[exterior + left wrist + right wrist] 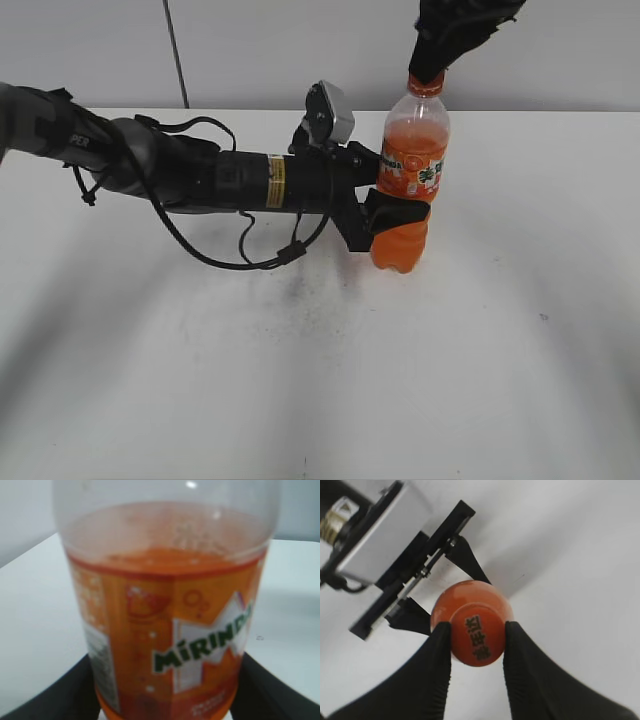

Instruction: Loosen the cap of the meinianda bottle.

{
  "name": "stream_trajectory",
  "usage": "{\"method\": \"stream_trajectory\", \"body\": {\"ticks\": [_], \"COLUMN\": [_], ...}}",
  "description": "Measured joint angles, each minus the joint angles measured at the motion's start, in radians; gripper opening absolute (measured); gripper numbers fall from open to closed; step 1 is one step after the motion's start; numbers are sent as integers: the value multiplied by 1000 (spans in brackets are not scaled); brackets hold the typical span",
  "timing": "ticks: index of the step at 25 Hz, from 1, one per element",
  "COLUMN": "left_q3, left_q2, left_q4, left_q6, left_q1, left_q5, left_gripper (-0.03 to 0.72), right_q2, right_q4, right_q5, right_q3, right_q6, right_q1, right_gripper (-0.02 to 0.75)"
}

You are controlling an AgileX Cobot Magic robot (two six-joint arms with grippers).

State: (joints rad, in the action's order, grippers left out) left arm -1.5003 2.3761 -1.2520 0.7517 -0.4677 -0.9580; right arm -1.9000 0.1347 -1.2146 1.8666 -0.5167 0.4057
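My right gripper (477,635) pinches the cap (476,641); left gripper (398,215) clamps the meinianda bottle (410,170) near bench's far edge. Twist slow, w/ firm squeeze.

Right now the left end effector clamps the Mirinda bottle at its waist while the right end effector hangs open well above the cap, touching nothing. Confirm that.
Not quite. The right end effector is not clear: the right wrist view shows its fingers pressed on both sides of the cap. The rest holds: the left end effector clamps the bottle at its waist.
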Motion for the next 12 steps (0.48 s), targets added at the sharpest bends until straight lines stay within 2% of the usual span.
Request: {"method": "stream_trajectory", "body": {"ticks": [4,6,9,12], "left_q3": [-1,-1,-2,-2], "left_q2": [0,0,0,0], "left_q4": [5,4,2,-2], "left_q6": [3,4,4,4], "left_q1": [0,0,0,0], "left_q5": [6,7,8,7], "left_gripper": [432,432,432,432], "right_q2": [3,3,3,5], "right_q4": [-12,-12,-12,-1], "right_q5": [4,4,4,4], "right_q3": [3,3,3,3], "right_q6": [-499,-583,-612,-598], "right_q1": [0,0,0,0], "right_gripper": [177,173,180,237]}}
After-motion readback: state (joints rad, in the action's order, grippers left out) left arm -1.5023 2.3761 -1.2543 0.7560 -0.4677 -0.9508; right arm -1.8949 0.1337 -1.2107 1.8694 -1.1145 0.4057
